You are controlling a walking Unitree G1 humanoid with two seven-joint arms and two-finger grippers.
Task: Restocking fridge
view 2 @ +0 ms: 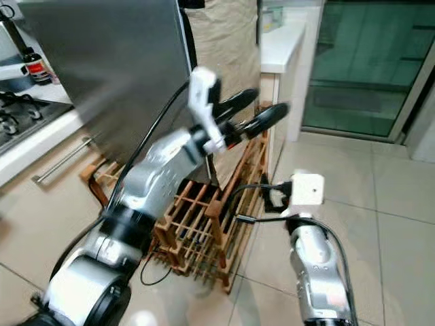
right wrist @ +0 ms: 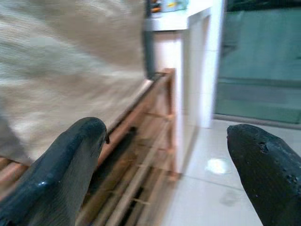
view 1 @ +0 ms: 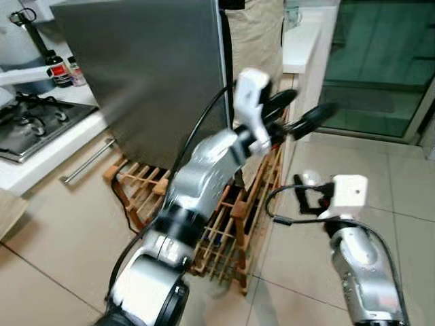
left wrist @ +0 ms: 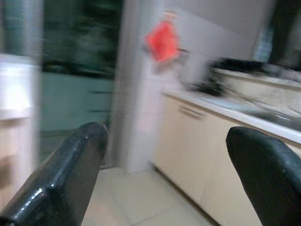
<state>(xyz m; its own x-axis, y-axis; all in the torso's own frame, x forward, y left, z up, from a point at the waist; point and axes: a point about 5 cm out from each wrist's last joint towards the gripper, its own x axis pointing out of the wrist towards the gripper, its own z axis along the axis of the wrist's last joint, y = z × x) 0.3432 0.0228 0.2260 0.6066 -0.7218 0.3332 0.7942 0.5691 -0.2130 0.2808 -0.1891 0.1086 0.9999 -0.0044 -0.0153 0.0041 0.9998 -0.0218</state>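
The grey steel fridge (view 1: 149, 75) stands ahead on the left, its flat face turned towards me and its dark edge running down beside a beige cloth (view 1: 255, 34). My left gripper (view 1: 302, 112) is raised just past that edge, to its right, open with nothing between its fingers (left wrist: 61, 179). The left wrist view is blurred and looks at cream cabinets and a worktop. My right gripper (view 1: 309, 198) hangs lower at the right, open and empty, pointing at the wooden rack (right wrist: 150, 122).
A wooden slatted rack (view 1: 224, 224) leans on the floor below the fridge. At the left is a gas hob (view 1: 34, 122) with bottles (view 1: 60, 68) behind it and a drawer handle (view 1: 85, 161) below. A white counter (view 1: 299, 41) and a glass door (view 1: 380, 61) stand at the right.
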